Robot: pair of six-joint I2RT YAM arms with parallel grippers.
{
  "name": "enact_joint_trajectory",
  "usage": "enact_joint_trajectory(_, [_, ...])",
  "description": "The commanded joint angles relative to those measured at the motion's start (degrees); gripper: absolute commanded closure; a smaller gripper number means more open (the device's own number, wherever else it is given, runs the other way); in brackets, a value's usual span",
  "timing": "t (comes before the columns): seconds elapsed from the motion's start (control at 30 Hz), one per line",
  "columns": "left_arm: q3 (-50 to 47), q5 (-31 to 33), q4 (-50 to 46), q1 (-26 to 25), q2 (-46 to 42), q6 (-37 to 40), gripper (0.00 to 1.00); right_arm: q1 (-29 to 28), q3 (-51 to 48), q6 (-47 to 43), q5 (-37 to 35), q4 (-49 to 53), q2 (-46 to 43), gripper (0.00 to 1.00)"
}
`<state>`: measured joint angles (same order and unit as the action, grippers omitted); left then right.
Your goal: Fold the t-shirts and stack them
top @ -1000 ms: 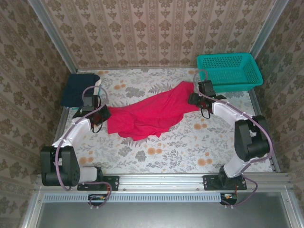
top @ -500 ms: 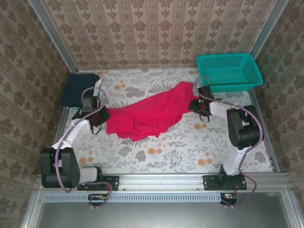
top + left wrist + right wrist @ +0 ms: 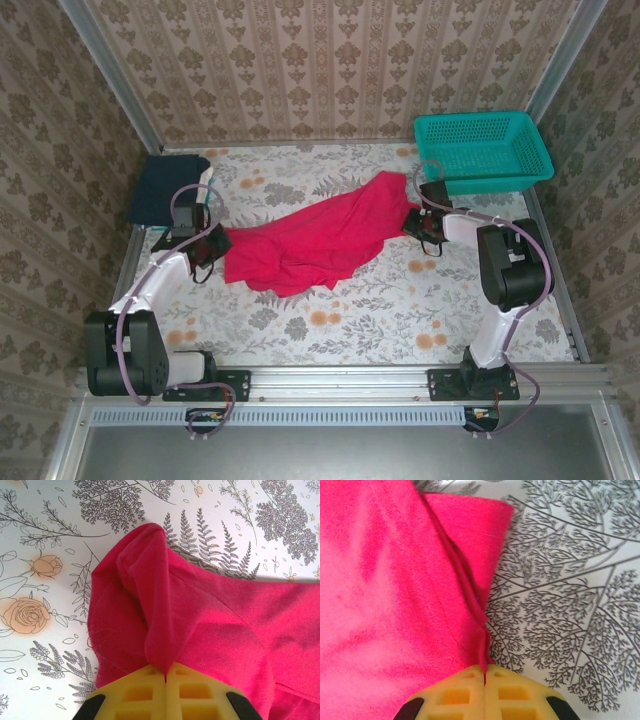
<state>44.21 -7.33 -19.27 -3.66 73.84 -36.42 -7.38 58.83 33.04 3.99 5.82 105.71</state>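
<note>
Across the middle of the floral-printed tabletop [image 3: 330, 320], the crumpled bright red cloth t-shirt [image 3: 320, 235] lies diagonally between the arms. Left gripper [image 3: 165, 672]: yellow fingers pressed together, pinching a raised fold at the shirt's left end. Right gripper [image 3: 484, 672]: fingers clamped on the shirt's edge at its right end. Folded dark navy shirt [image 3: 165, 188] sits in the far-left corner, teal plastic mesh basket [image 3: 485, 150] far right.

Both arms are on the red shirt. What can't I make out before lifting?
- Left wrist: how deep the red t-shirt sits, hidden between the shut left fingers.
- Right wrist: same, behind the right fingers.
- Top: its collar and sleeves, lost in folds.
- Top: what lies under the navy shirt, partly behind the left arm.
</note>
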Motion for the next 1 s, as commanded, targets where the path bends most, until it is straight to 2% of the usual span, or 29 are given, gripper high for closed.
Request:
enact_joint_trajectory(0.0, [-0.38, 1.12, -0.58, 0.46, -2.54, -1.48, 1.0, -0.31, 0.04, -0.2, 1.56, -0.6, -3.05, 1.0])
enact_joint_trajectory(0.23, [2.21, 4.67, -3.23, 0.6, -9.97, -0.79, 1.0, -0.29, -2.16, -3.82, 2.51, -0.38, -19.94, 1.0])
enact_joint_trajectory(0.57, [18.31, 5.82, -11.4, 1.63, -19.23, 2.19, 1.0, -0.19, 6.45, -13.4, -4.13, 6.23, -45.72, 1.0])
enact_joint_trajectory(0.8, [34.41, 4.45, -17.34, 1.83, -21.1, 4.21, 1.0, -0.11, 19.84, -18.69, -2.46, 12.19, -53.32, 1.0])
enact_joint_trajectory(0.97, [44.66, 2.76, -21.55, 1.85, -21.47, 5.72, 1.0, -0.11, 27.39, -22.3, -2.53, 15.66, -55.06, 1.0])
